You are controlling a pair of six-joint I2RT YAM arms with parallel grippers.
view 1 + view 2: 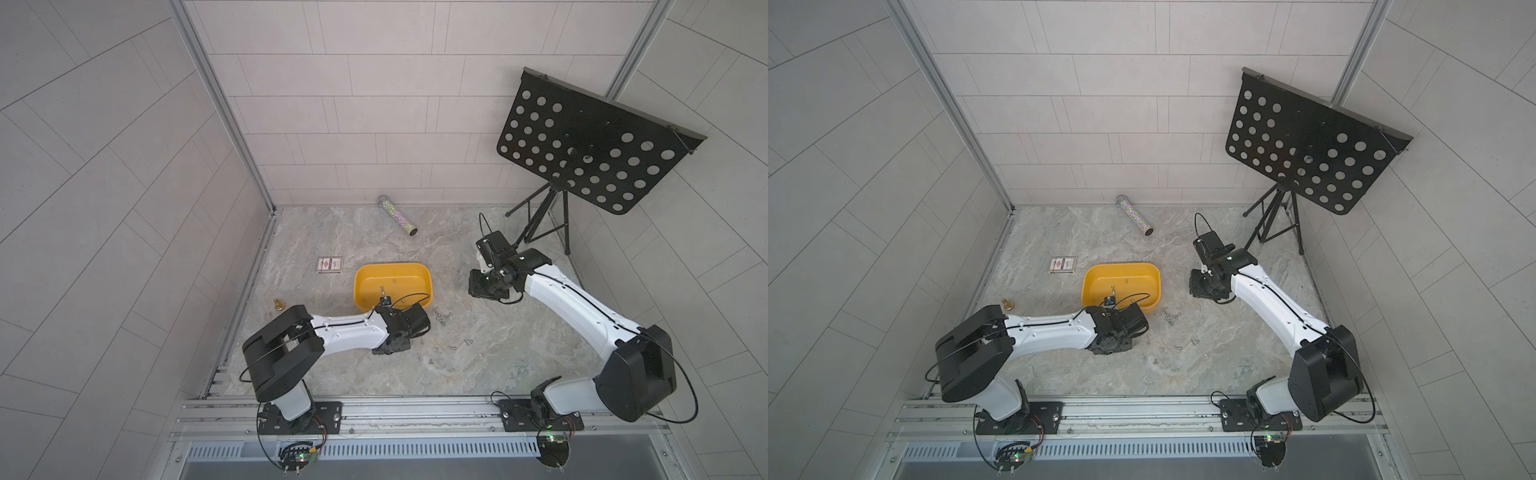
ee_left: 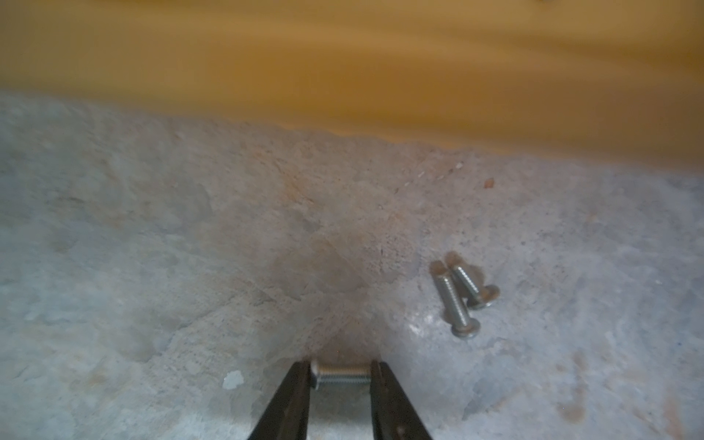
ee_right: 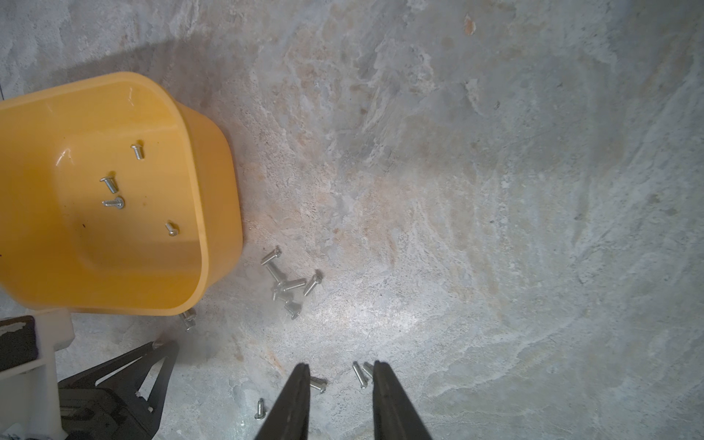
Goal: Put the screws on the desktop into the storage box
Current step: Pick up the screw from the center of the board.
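Most of what we see is the desktop (image 1: 478,357), a hard, flat, grey-beige slab with pale marble veining. We judge it slick enough for a round shank to roll on.

Next in size is the storage box (image 1: 362,286), a shallow yellow plastic tub with rounded corners, a rolled rim and smooth glossy walls. It looks light, so a knock from an arm could skid it. Four screws (image 3: 110,184) lie apart from one another on its floor.

The left gripper (image 2: 340,378) is low over the desktop just beside the box's outer wall. Its thin dark fingers (image 2: 293,396) are drawn in narrow on a single screw (image 2: 343,370). That screw lies crosswise between them, head against one finger and tip against the other. Held end to end like that, we think it may pivot or pop free. A hold across the threaded shank would be surer, since the threads give bite.

The right gripper (image 3: 341,366) hangs above the desktop, apart from the box, with a modest gap and nothing in it.

A loose cluster (image 3: 287,284) of screws lies near the box's corner, some touching, with a few more scattered beyond. Each is tiny, stiff and light, of silver-grey metal, with a domed head and a straight ribbed shank.
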